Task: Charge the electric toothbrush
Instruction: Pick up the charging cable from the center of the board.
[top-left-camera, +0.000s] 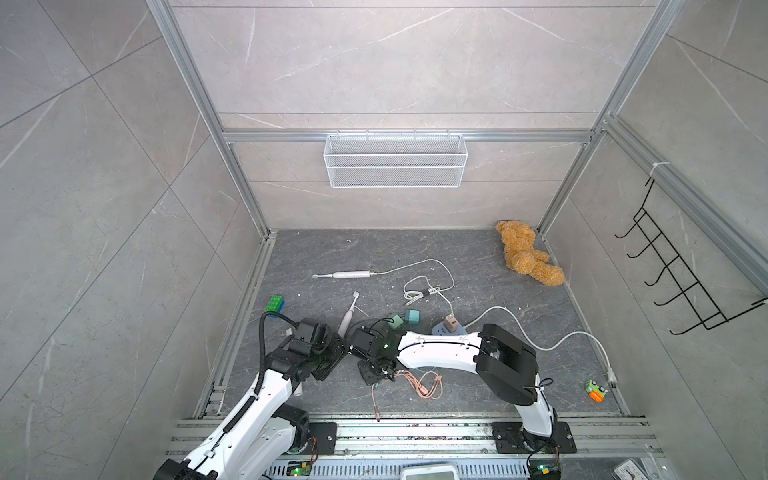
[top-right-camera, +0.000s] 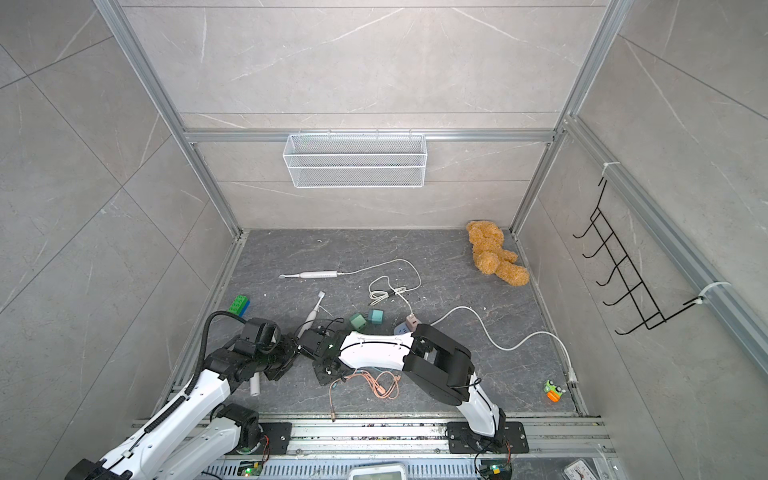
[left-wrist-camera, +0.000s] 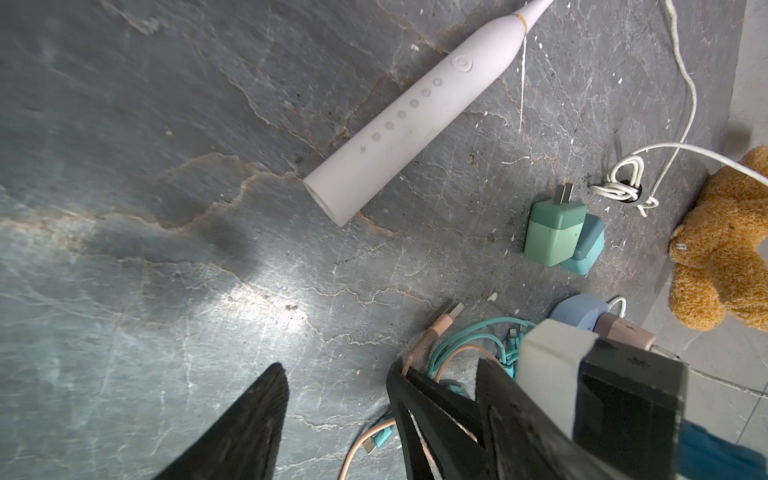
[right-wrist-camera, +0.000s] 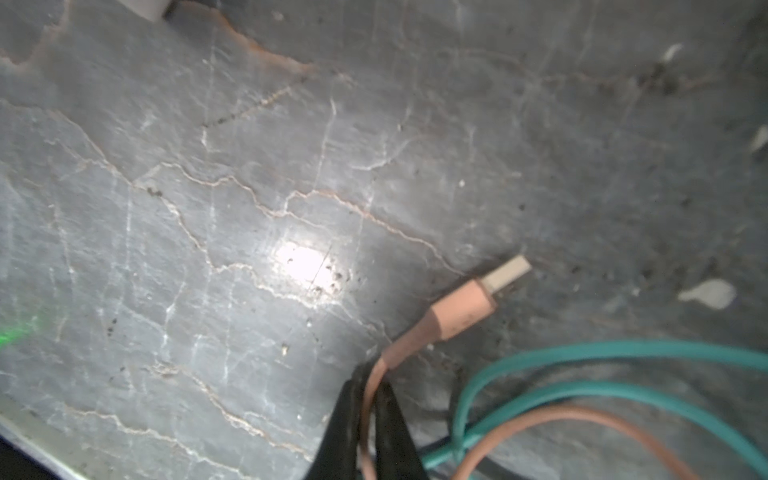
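A pale pink electric toothbrush (top-left-camera: 348, 318) (left-wrist-camera: 415, 120) lies loose on the dark floor with nothing in its base. My right gripper (right-wrist-camera: 370, 386) is shut on a pink cable (top-left-camera: 424, 384) just behind its USB plug (right-wrist-camera: 482, 299), low over the floor. The left gripper (left-wrist-camera: 380, 365) is open, holds nothing, and its jaws stand either side of the right gripper's tips. Two green charger plugs (left-wrist-camera: 552, 232) lie beside a blue power strip (top-left-camera: 446, 330). At the back a white toothbrush (top-left-camera: 345, 274) has a white cable attached.
A teal cable (right-wrist-camera: 582, 353) tangles with the pink one. Also on the floor are a teddy bear (top-left-camera: 528, 257), a green block (top-left-camera: 275, 304), a toy car (top-left-camera: 595, 390) and a white cylinder (top-right-camera: 254, 384). A wire basket (top-left-camera: 395, 160) and a hook rack (top-left-camera: 681, 270) hang on the walls.
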